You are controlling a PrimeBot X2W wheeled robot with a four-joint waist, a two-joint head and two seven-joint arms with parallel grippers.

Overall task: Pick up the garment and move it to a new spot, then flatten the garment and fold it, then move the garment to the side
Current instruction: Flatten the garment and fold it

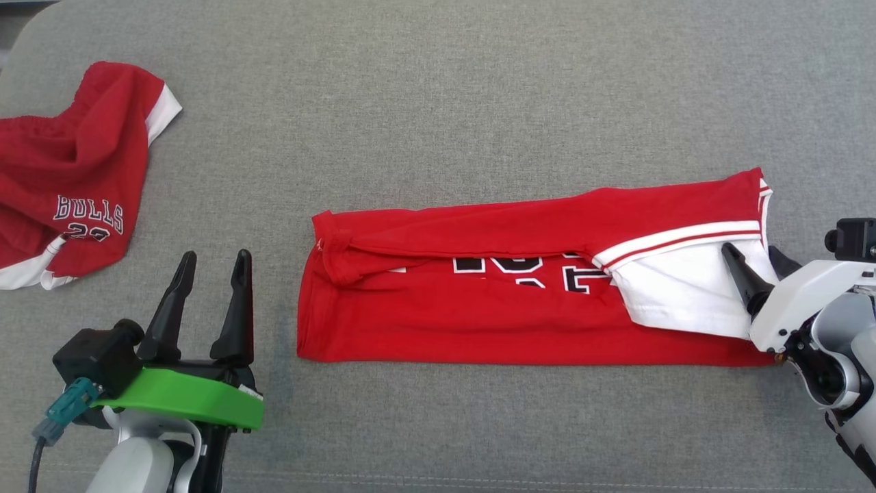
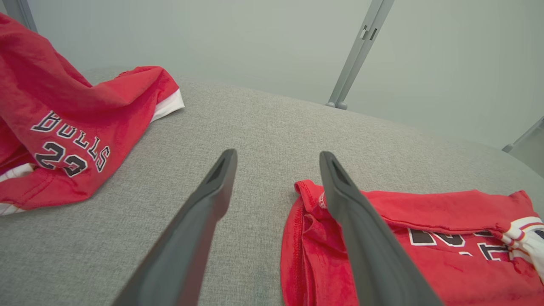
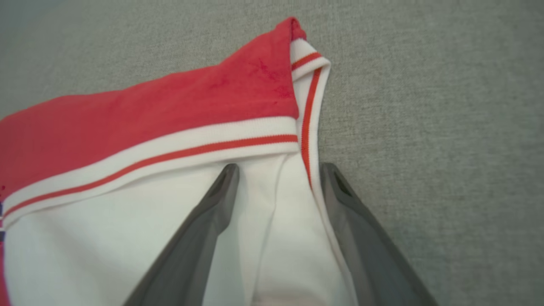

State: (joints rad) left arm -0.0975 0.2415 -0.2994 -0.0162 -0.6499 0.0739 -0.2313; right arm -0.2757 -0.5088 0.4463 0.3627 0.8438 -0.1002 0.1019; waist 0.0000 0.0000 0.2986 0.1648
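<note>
At the far left of the grey tabletop (image 1: 438, 89) a crumpled red garment (image 1: 68, 178) is seen, lettered "BULLS" in black edged with white. The number beneath is cut by a fold in the head view but is read as "23" in the left wrist view. Between the two garments the left gripper (image 1: 215, 255) is seen, jaws wide and empty. The folded red garment (image 1: 479, 322) is laid long across the centre — its black characters are half covered and cannot be read. At its right end the right gripper (image 1: 749, 250) is set with jaws wide, white fabric lying between them, unpinched. A red-striped white band (image 3: 170, 157) is shown close in the right wrist view — grey metal posts (image 2: 357, 55) in the left wrist view.
</note>
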